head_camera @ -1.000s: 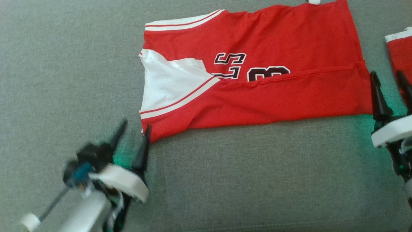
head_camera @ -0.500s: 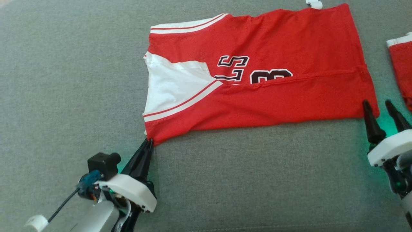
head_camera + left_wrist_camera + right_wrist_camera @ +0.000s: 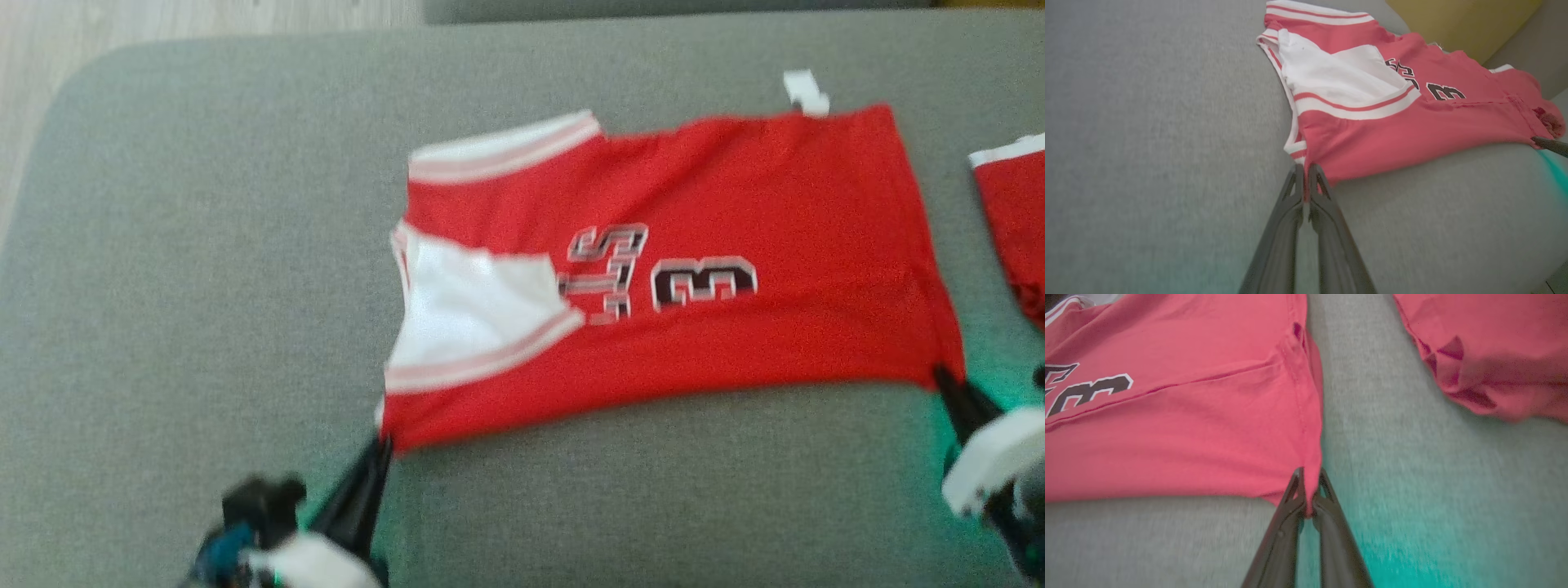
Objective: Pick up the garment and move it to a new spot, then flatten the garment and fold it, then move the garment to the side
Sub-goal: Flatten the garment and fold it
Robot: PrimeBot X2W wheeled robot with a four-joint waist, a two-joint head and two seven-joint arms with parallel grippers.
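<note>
Two grippers, both clamped on cloth. Your left gripper (image 3: 1305,179) pinched the red garment (image 3: 694,245) at its 7 o'clock corner; your right gripper (image 3: 1310,482) pinched the hem corner at 4 o'clock. You had the garment lying folded and mostly flat on the grey cushion (image 3: 204,286). One second red piece (image 3: 1016,220), possibly another garment, lay apart at 3 o'clock.

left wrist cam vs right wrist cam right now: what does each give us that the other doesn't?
Left wrist: left gripper shut on the jersey at its armhole corner, white panel, yellow object behind. Right wrist: right gripper shut on the hem corner, second red garment alongside. Both: the jersey, its number 3, grey cushion.
</note>
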